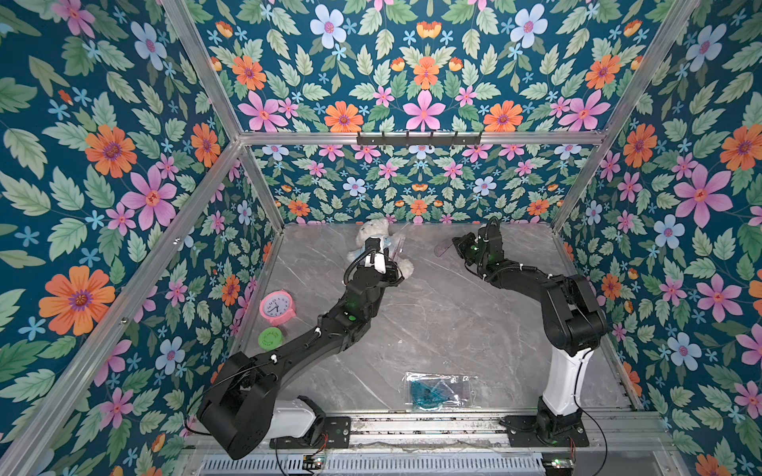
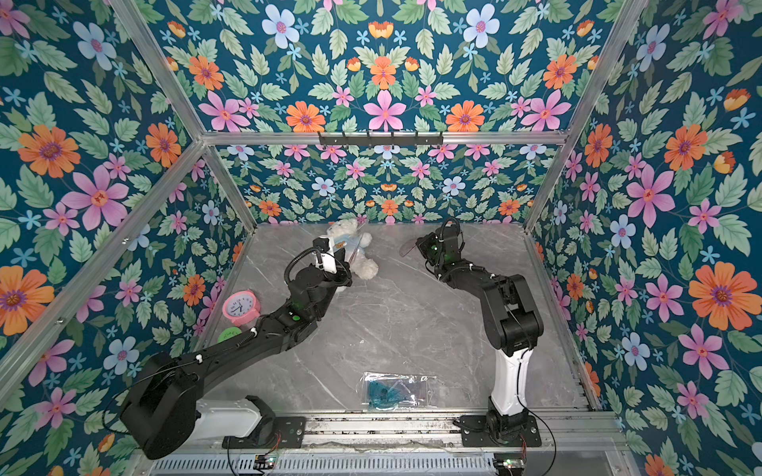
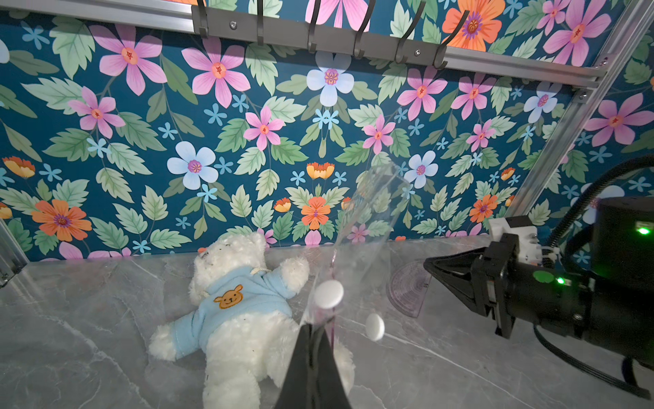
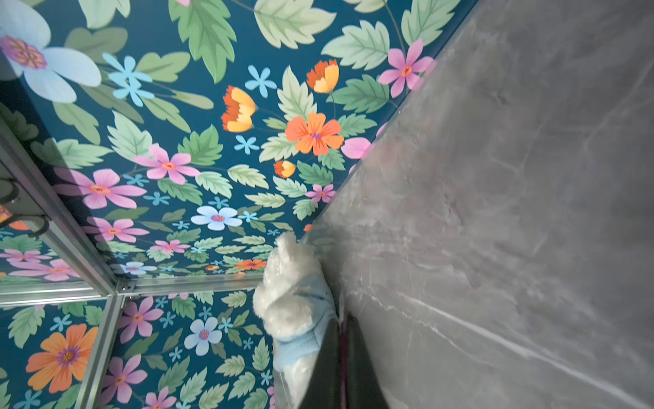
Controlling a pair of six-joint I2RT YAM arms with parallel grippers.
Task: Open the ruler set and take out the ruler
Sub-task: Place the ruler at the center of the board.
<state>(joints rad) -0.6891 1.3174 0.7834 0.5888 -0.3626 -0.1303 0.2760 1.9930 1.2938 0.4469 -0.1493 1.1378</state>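
Tightly pinches clear pouch (image 3: 364,230) in left gripper (image 3: 313,328), pink protractor (image 3: 407,294) in right gripper (image 3: 429,265); risks thin slick plastic slipping free, falling onto teddy bear (image 3: 240,311).

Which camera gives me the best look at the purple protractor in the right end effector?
Left wrist view: the purple protractor faces the camera, markings visible, pinched by the right end effector. Both top views show a small pale sliver; the right wrist view shows only its thin edge.
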